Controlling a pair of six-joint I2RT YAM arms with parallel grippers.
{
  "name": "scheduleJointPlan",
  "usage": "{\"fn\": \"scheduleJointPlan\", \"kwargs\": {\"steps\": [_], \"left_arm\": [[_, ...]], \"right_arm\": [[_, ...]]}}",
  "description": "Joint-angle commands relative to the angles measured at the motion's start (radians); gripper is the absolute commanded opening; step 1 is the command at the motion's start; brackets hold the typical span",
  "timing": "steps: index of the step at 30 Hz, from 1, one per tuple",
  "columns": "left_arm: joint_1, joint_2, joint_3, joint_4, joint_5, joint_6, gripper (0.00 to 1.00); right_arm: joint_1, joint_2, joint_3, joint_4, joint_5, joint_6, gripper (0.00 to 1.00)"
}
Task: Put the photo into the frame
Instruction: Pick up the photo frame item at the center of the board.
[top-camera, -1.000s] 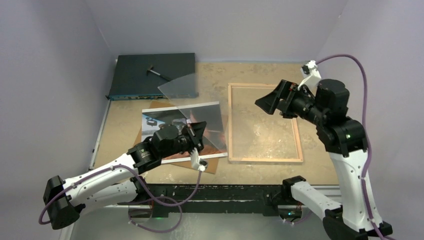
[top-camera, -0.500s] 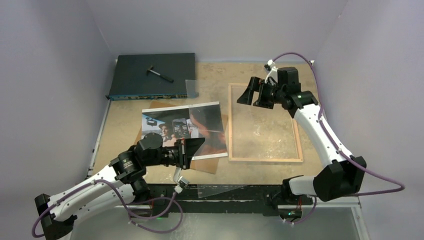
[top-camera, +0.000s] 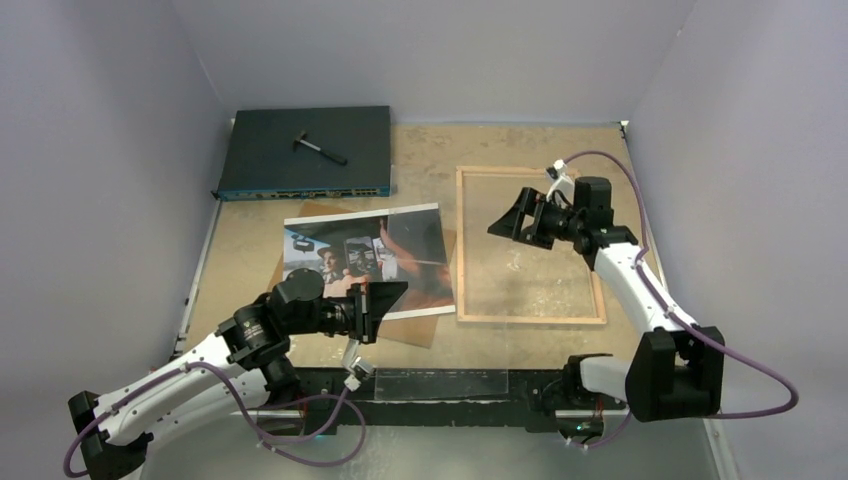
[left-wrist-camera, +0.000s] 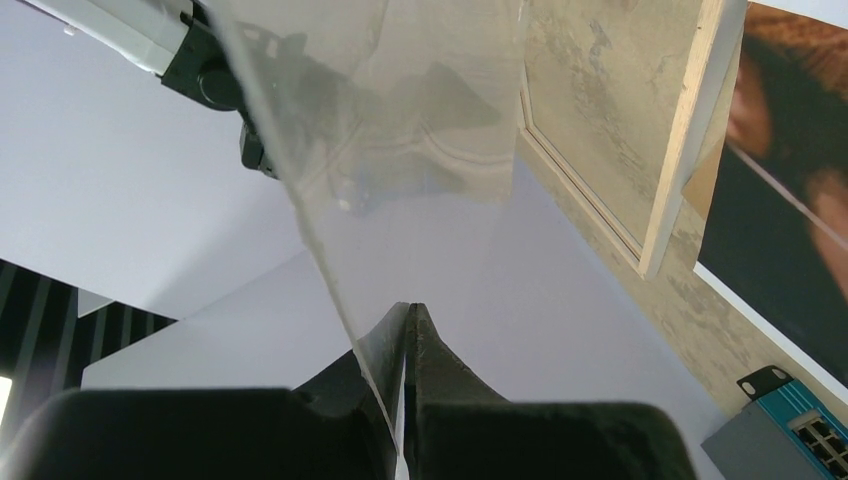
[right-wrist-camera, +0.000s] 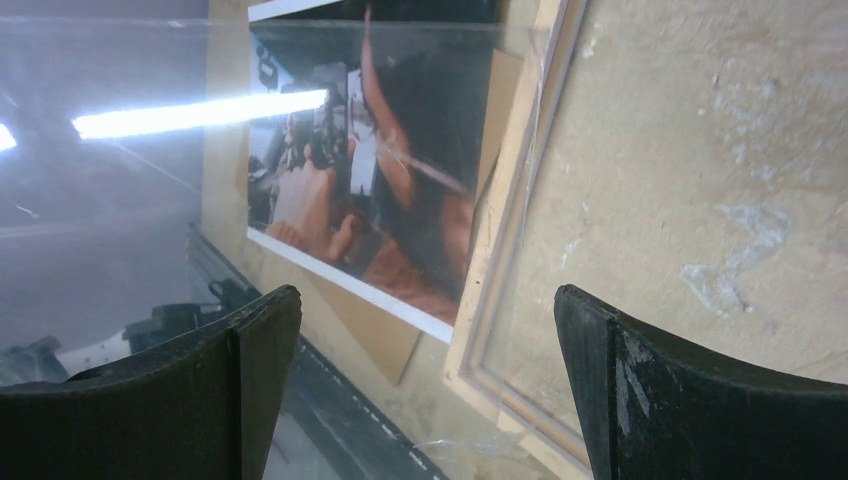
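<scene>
Large glossy white-bordered photo (top-camera: 340, 262), centre-left: light, floppy, slippery, creases easily; take by border edge. Thin light-wood frame (top-camera: 530, 320) just right. Hands: left gripper (left-wrist-camera: 410, 320) pinching clear sheet (left-wrist-camera: 400, 180); right gripper (right-wrist-camera: 428, 340) spread, empty.

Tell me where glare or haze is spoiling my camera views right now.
Right wrist view: a bright light streak glares off the clear sheet across the photo; the frame edge reads fine. Left wrist view: the sheet, pinched in the shut left pincer, hazes whatever lies behind it. Top view: even light, sheet nearly invisible.
</scene>
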Motion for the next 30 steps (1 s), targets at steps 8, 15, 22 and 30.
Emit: {"fn": "scheduleJointPlan", "kwargs": {"steps": [8, 15, 22, 30], "left_arm": [[-0.004, -0.038, -0.021, 0.063, 0.012, 0.171, 0.0], [-0.003, -0.048, -0.03, 0.072, -0.011, 0.149, 0.0], [-0.004, -0.067, -0.059, 0.09, -0.05, 0.118, 0.0], [-0.004, -0.083, -0.101, 0.133, -0.138, 0.043, 0.0]], "right_arm": [[-0.039, -0.102, -0.323, 0.371, -0.198, 0.206, 0.99], [-0.039, -0.167, -0.503, 0.741, -0.397, 0.441, 0.97], [-0.039, -0.287, -0.536, 0.779, -0.441, 0.548, 0.91], [-0.039, -0.406, -0.465, 0.627, -0.426, 0.558, 0.72]]}}
